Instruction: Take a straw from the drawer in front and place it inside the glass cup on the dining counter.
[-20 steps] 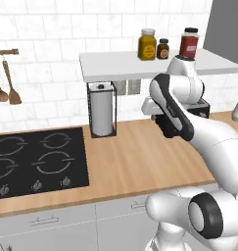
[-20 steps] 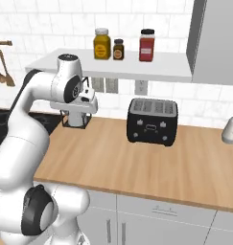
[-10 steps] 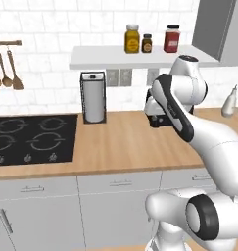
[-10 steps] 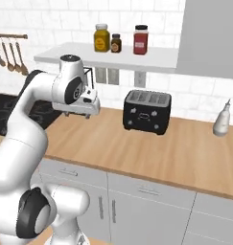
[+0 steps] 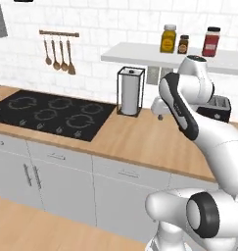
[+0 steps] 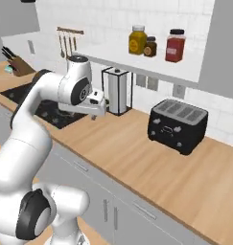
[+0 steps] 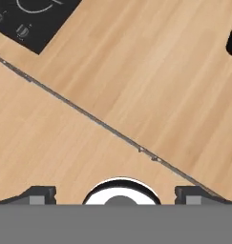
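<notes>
My gripper (image 5: 160,115) (image 6: 94,116) hangs over the wood-topped wall counter (image 5: 140,142), pointing down, between the paper towel holder and the toaster. In the hand view its two fingertips (image 7: 40,194) stand far apart at the bottom, open, with nothing between them. Below the counter runs a row of light grey drawer fronts with slim bar handles (image 5: 129,173) (image 6: 80,166), all closed. I cannot tell which one holds the straw; the straw is hidden. The glass cup and the dining counter are out of view.
A black cooktop (image 5: 47,112) (image 7: 31,19) lies left of the gripper. A paper towel holder (image 5: 130,91) (image 6: 116,91) and a black toaster (image 6: 178,125) stand at the back. A shelf with jars (image 5: 169,39) hangs above. Utensils (image 5: 57,54) hang on the wall.
The whole picture has shifted: the base has moved, so the cooktop and lower cabinets come more into view. The arm holds the same pose over the counter, gripper still open.
</notes>
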Available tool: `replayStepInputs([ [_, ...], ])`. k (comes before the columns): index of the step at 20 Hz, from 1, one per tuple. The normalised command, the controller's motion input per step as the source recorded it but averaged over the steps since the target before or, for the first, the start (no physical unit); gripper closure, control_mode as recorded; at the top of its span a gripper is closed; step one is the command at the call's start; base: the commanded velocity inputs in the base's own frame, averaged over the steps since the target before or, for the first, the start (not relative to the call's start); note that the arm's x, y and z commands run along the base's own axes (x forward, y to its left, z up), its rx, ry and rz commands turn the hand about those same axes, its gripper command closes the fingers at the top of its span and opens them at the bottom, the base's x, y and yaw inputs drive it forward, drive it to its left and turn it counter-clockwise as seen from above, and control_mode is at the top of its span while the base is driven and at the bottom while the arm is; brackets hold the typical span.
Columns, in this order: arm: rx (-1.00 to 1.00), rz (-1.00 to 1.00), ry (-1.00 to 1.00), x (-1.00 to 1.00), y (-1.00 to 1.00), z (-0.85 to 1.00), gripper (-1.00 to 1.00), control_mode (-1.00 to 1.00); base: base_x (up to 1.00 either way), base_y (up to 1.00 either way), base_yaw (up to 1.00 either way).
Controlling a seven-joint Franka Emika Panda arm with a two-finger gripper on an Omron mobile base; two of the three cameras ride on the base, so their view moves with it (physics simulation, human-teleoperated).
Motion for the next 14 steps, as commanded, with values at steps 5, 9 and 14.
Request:
replayStepInputs([
  [5, 0.00, 0.00, 0.00, 0.00, 0.00, 0.00, -1.00, 1.00, -0.12, -0.73, 0.74],
  [9, 0.00, 0.00, 0.00, 0.00, 0.00, 0.00, -1.00, 1.00, -0.08, -0.66, 0.60],
  [14, 0.00, 0.00, 0.00, 0.00, 0.00, 0.00, -1.00, 1.00, 0.00, -0.63, 0.45],
])
